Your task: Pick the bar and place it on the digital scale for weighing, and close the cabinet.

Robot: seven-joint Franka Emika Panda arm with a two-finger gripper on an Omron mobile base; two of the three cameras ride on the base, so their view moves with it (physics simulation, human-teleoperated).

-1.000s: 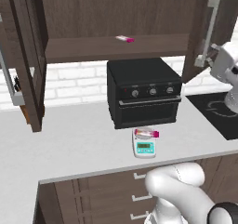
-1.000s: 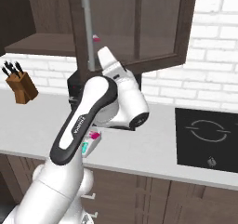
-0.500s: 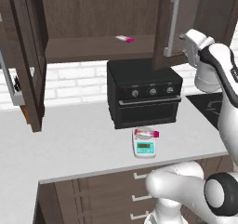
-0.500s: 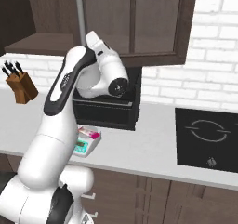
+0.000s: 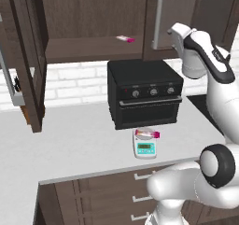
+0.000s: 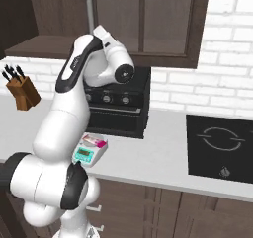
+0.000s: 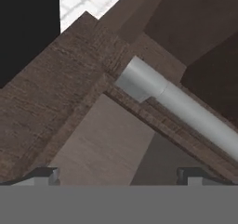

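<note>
I see the cabinet point(image 5: 93, 28) across the top of the left base view, dark brown, its left door point(image 5: 28, 60) swung wide open at the left edge and its right door point(image 5: 170, 21) nearly closed at upper centre, the long silver handle point(image 5: 158, 18) standing vertical on it. In the right base view the same handle point(image 6: 90, 10) rises at the upper left, just above my arm. Below the cabinet, at centre frame, the black toaster oven point(image 5: 144, 98) sits on the pale counter point(image 5: 70, 140).

My gripper point(image 7: 118, 174) is raised against the right door; in the hand view its two fingertips point(image 7: 44, 175) stand well apart at the bottom corners, spread, with nothing between them, and the door's wood frame and the handle's end point(image 7: 139, 79) lie just ahead.

In front of the oven, lower centre, the digital scale point(image 5: 145, 146) rests on the counter, and the bar point(image 5: 147, 134) lies flat on its plate. A paler bar point(image 5: 125, 39) lies on the cabinet shelf at upper centre. A knife block point(image 6: 23, 91) stands at the left of the right base view.
</note>
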